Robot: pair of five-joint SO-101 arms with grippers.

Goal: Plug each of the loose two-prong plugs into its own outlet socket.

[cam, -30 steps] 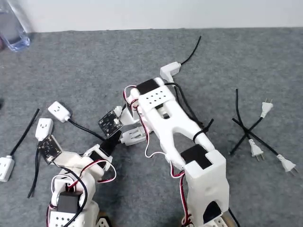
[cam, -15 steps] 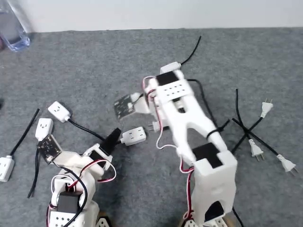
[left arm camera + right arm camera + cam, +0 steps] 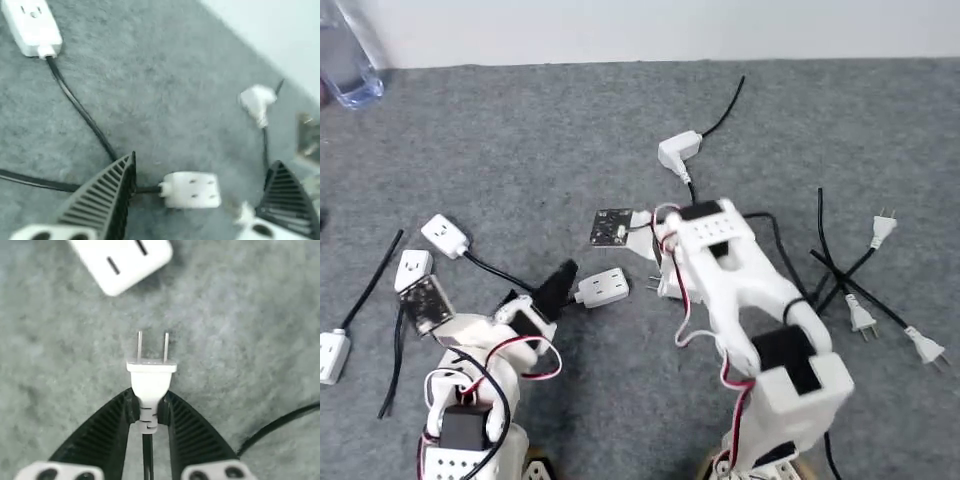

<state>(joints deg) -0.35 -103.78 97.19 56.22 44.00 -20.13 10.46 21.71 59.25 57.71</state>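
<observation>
Where the grey, felt-like desk (image 3: 520, 140) meets a plain white wall, two white plastic arms trailing red and black wires reach in from the near edge. The right hand (image 3: 149, 401) is clamped on a white two-prong plug (image 3: 150, 374). Its black ribbed fingers (image 3: 102, 435) pinch the moulded collar at the base of the plug's body, and a thin black cord runs back between them. The plug's two flat metal prongs (image 3: 152, 346) point toward a white outlet socket (image 3: 122, 260), a smooth block with rounded corners and narrow slots in its face. Prongs and socket are near each other but apart, with bare grey pile between them. In the high view this socket lies flat near the middle of the desk, between the two arms.

The left hand (image 3: 204, 161) stands open, its wedge-shaped black fingers spread wide. The socket lies between them, its cord end just beside one finger.

Three more white sockets (image 3: 445, 235) with black cords lie toward the left edge, two of them close together. A white angled cord end (image 3: 680, 150) rests farther back. Well to the right lie three loose plugs (image 3: 861, 318), their stiff black cords crossing one another. A clear plastic bottle (image 3: 345, 60) stands in the far left corner.
</observation>
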